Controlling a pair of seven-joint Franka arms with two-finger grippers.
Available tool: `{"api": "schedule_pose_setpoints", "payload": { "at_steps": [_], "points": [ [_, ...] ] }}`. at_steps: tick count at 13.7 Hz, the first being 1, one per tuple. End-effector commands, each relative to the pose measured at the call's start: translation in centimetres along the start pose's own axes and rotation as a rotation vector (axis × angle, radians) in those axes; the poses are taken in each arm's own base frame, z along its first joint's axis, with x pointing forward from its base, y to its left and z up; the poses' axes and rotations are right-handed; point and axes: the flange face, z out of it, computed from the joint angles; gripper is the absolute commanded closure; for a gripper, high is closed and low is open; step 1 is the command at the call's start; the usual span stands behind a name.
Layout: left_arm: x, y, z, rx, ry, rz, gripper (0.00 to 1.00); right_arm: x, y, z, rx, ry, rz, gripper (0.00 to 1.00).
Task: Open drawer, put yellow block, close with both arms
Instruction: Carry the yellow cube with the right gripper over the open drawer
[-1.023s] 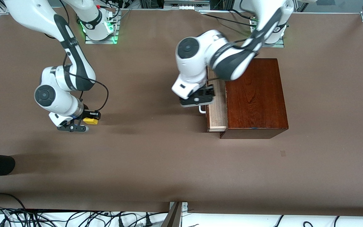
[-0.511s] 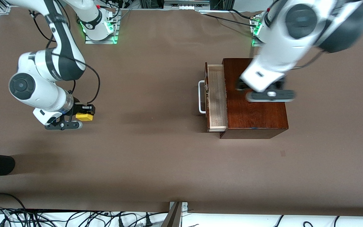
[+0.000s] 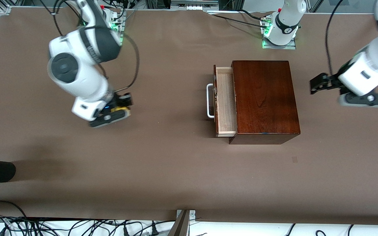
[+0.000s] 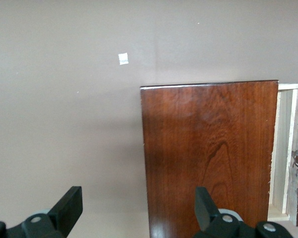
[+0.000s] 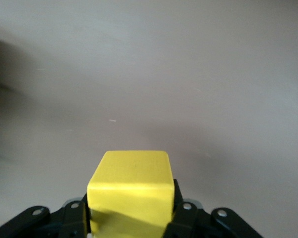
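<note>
Right end effector [image 3: 118, 109] pinching yellow block [image 5: 130, 191] over bare worktop [image 3: 176, 164] | open drawer [image 3: 225, 101] lies toward right arm's end, long axis front-to-back | left end effector [image 4: 139, 208] spread, waiting beside box [image 3: 264, 98]

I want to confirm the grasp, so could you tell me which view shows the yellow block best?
The right wrist view: the yellow block fills the foreground, clamped in the right gripper. The front view shows only a yellow sliver under that gripper. The left wrist view misses it.
</note>
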Motion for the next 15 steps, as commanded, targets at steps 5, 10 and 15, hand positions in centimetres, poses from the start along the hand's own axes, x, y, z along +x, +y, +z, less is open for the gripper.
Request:
{"api": "schedule_pose_setpoints", "payload": {
  "at_steps": [5, 10, 15],
  "points": [
    [-0.7, -4.6, 1.0, 0.023, 0.04, -0.046, 0.0, 2.3, -20.7, 2.2, 0.016, 0.076, -0.452, 0.7],
    [-4.9, -4.8, 1.0, 0.026, 0.126, -0.048, 0.0, 1.2, -31.3, 4.1, -0.008, 0.121, -0.744, 0.7],
    [-4.8, -4.1, 0.9, 0.026, 0.089, -0.029, 0.0, -1.5, -38.0, 6.3, -0.069, 0.148, -0.892, 0.7]
  ]
}}
